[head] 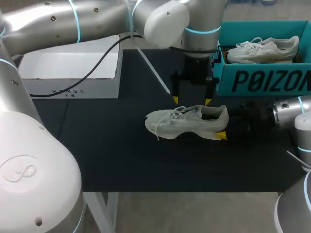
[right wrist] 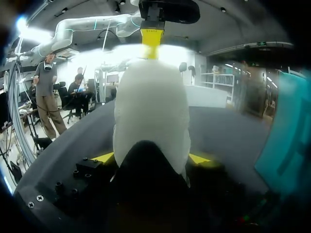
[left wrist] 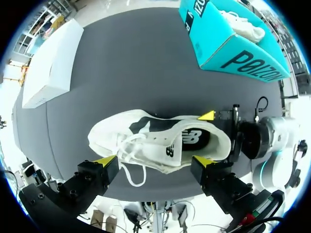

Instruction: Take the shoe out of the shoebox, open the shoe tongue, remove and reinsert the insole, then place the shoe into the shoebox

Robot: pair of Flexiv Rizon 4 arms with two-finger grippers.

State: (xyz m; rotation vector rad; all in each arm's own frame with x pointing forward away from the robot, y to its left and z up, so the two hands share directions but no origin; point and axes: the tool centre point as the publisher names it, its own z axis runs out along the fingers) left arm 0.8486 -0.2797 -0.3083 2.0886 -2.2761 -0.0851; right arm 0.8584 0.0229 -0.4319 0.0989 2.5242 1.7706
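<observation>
Shoe on the table: the pale white lace-up sports shoe (head: 187,122) stands on its sole on the dark table (head: 121,155), a little right of the centre in the head view, with the toe to the left and the heel to the right.
Right pincer: the right pincer (right wrist: 151,158) comes in low from the right edge. Its yellow tips lie against both sides of the heel, so I judge it is grasping the shoe.
Left pincer: the left pincer (left wrist: 154,161) hangs above the shoe, released. One finger is over the laces and one is over the heel opening, and neither seems to touch anything.
Insole: the dark insole (left wrist: 197,138) shows inside the opening, lying flat.
Step in hand: probably opening the tongue, with the heel held steady.
Risk, slipping: the grip is only on the soft heel. A pull on the tongue could turn or tip the shoe out of it.
Risk, laces: the loose laces lie over the tongue, and a finger could catch them instead.
Risk, collision: both pincers are close together at the heel opening and may touch.
Count, shoes: two, one on the table and a second white shoe (head: 262,50) inside the box at the upper right.
Count, boxes: two, the teal cardboard shoebox (head: 262,80) at the upper right and a white rectangular cardboard box (head: 73,73) at the upper left.
Count, pincers: two.
</observation>
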